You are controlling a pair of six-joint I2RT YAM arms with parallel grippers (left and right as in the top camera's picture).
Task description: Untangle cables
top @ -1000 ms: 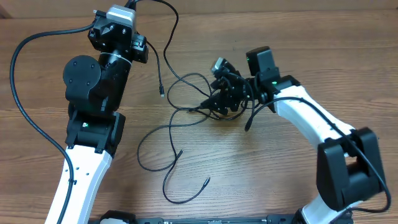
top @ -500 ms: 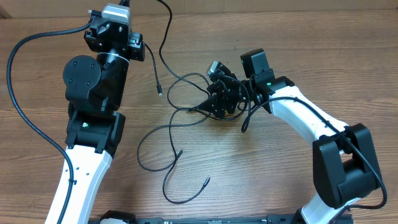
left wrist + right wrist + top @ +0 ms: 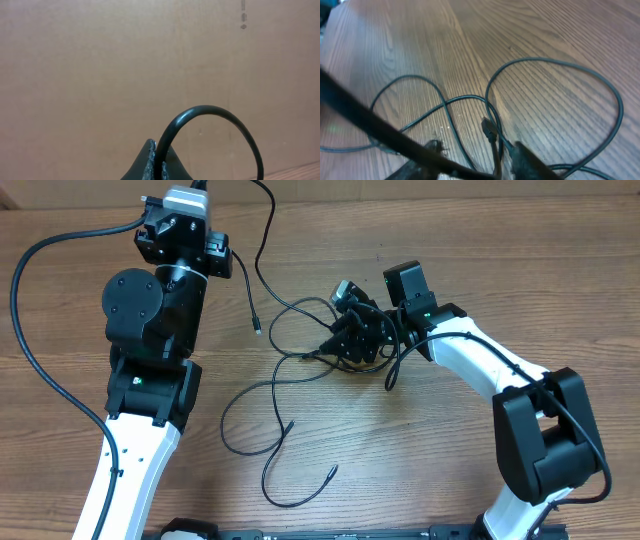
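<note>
Overhead, your left arm (image 3: 150, 310) stretches up the left side of the table (image 3: 430, 480), its wrist at the far edge. Your right arm (image 3: 480, 365) bends in from the right, wrist low over the cables (image 3: 312, 356). These are knotted mid-table, with loose ends trailing toward the near edge.

Left wrist: your left gripper (image 3: 157, 161) is pinched closed on one of the cables, which arches up and rightward.

Right wrist: your right gripper (image 3: 477, 157) stands partly parted. Its fingers straddle a raised cable above the wood, not visibly clamped.
</note>
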